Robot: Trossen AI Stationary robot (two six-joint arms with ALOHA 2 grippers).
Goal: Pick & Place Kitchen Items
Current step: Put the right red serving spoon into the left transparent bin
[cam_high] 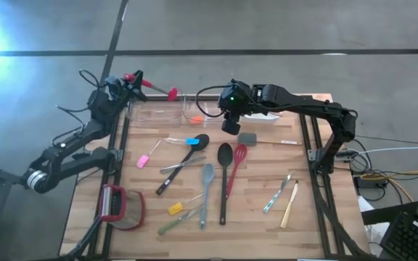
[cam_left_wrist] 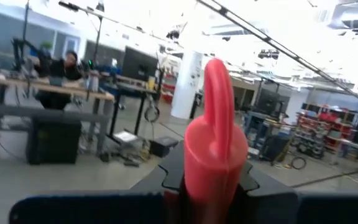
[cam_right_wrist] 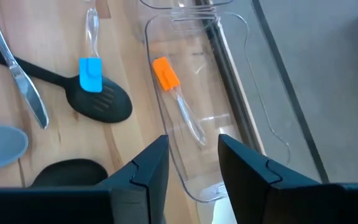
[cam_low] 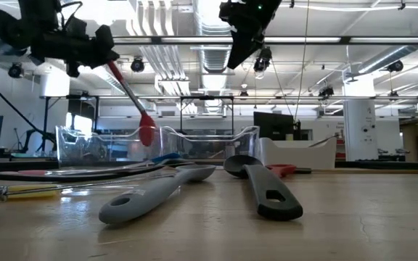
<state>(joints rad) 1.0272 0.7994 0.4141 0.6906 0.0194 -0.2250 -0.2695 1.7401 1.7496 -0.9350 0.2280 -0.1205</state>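
My left gripper [cam_high: 138,80] is raised over the table's far left corner, shut on a red spatula [cam_low: 125,87]. The spatula's head [cam_high: 173,93] hangs by the far rim of a clear tub [cam_high: 158,114]. My right gripper [cam_right_wrist: 191,155] hovers open above a second clear tub [cam_right_wrist: 229,93], which holds a small orange spatula [cam_right_wrist: 165,73]. A small blue spatula [cam_right_wrist: 91,73] lies with its head on a black slotted spoon [cam_right_wrist: 101,102]. A black spoon [cam_high: 224,177], a grey spatula [cam_high: 206,192] and a red slotted spoon lie flat mid-table. My left gripper pinches the red spatula's thick handle end [cam_left_wrist: 213,158] between its two fingers. The spatula lies across the fingers, its head toward the table's right. In the low view it slants down from the gripper and is lifted clear of the table.
A red-framed round object [cam_high: 125,206] lies at the near left. A white tub [cam_low: 296,152] stands at the far right, under my right arm. Metal and wooden cutlery [cam_high: 283,197] lies at the right; small yellow [cam_high: 175,208] and pink [cam_high: 144,161] pieces lie at the left.
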